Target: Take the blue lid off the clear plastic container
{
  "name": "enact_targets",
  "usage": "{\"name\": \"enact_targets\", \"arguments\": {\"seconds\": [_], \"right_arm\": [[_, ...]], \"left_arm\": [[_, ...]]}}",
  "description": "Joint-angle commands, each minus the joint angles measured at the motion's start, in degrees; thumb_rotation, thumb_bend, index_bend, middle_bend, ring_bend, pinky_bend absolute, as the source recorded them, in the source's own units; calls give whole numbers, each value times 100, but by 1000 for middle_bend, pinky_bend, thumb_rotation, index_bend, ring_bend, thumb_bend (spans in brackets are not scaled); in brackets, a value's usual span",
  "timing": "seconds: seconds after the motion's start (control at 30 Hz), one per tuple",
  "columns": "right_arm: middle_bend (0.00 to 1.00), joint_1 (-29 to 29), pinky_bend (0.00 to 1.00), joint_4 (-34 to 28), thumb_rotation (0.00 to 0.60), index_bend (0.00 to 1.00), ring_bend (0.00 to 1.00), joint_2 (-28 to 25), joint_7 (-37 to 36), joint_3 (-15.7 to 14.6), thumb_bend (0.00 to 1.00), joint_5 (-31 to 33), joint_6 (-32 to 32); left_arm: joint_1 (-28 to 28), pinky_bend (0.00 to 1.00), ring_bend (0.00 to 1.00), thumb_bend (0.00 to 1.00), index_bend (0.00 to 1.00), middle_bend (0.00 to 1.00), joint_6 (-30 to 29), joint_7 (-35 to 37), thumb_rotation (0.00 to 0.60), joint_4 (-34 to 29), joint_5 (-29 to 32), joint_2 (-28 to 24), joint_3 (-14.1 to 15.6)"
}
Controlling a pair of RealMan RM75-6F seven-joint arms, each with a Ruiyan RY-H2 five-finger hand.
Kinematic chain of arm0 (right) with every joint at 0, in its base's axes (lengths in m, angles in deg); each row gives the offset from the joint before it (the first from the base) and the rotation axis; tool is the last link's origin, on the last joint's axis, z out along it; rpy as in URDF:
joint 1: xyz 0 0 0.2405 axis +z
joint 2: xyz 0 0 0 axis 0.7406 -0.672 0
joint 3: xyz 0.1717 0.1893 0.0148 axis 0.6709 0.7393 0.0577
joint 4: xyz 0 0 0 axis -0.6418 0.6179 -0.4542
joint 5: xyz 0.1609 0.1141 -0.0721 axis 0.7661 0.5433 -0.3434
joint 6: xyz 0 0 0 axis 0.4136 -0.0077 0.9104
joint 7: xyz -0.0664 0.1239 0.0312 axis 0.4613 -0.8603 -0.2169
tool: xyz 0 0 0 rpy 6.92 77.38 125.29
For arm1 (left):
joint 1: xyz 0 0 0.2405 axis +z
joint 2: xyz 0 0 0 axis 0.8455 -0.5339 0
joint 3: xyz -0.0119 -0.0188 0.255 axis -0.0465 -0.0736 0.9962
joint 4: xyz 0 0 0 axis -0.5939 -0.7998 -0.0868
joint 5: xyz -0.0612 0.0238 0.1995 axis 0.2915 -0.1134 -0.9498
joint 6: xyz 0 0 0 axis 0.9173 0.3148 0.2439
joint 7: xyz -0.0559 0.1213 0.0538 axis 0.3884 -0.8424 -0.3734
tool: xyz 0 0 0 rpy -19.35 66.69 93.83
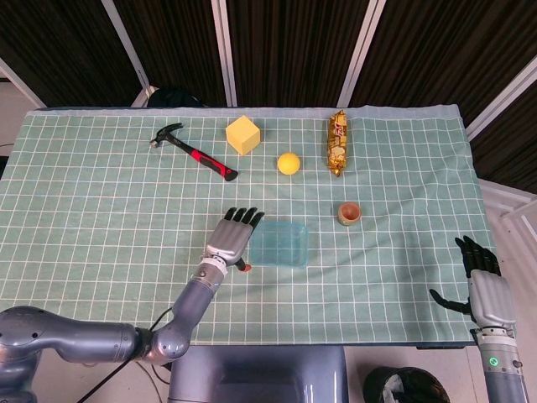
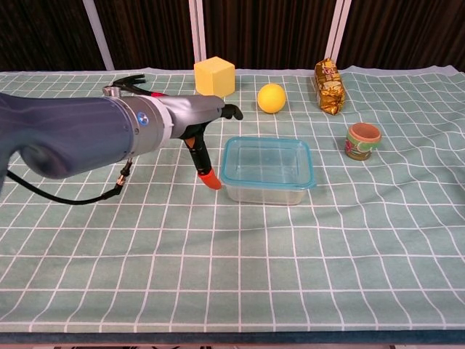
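Observation:
A clear plastic container [image 1: 278, 244] [image 2: 267, 171] with a blue lid [image 2: 268, 161] sits mid-table. My left hand [image 1: 229, 238] [image 2: 205, 125] hovers just left of it, fingers spread and empty, its thumb with an orange tip [image 2: 209, 179] hanging close to the container's left wall. I cannot tell whether it touches. My right hand [image 1: 487, 285] is far off at the table's lower right edge in the head view, fingers apart, holding nothing.
A hammer [image 1: 193, 152], a yellow block [image 1: 242, 134], a yellow ball [image 1: 289, 163] and a gold snack pack [image 1: 337, 143] lie along the far side. A small brown cup [image 1: 349, 213] [image 2: 362, 140] stands right of the container.

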Motion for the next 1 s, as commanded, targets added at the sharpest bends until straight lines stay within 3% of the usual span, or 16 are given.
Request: {"name": "enact_targets", "arguments": {"seconds": [0.03, 0.37, 0.43, 0.53, 0.67, 0.77, 1.0], "right_arm": [[0, 5, 0, -17, 600, 0, 0, -11, -3, 3, 278, 16, 19], [0, 18, 0, -50, 600, 0, 0, -38, -22, 14, 277, 80, 81], [0, 17, 0, -57, 600, 0, 0, -43, -22, 10, 277, 81, 87], [0, 20, 0, -77, 600, 0, 0, -54, -20, 3, 277, 90, 106], [0, 17, 0, -84, 600, 0, 0, -62, -5, -4, 278, 77, 96], [0, 15, 0, -87, 600, 0, 0, -70, 0, -10, 277, 64, 88], [0, 19, 0, -111, 600, 0, 0, -85, 39, -47, 278, 4, 90]], "left_arm": [[-212, 0, 0, 0, 0, 0, 134, 64, 600, 300, 235, 219, -63], [-591, 4, 0, 0, 0, 0, 704, 417, 600, 1127, 343, 639, -120], [-649, 52, 0, 0, 0, 0, 868, 558, 600, 1343, 317, 737, -143], [-734, 199, 66, 14, 20, 26, 1132, 802, 600, 1732, 45, 906, -110], [-739, 398, 279, 87, 199, 239, 1184, 1223, 600, 2085, -498, 1138, -120], [-679, 419, 329, 103, 283, 318, 1158, 1622, 600, 2295, -1091, 1271, -64], [-325, 418, 330, 104, 293, 322, 1183, 2240, 600, 2203, -2056, 990, 347]]}}
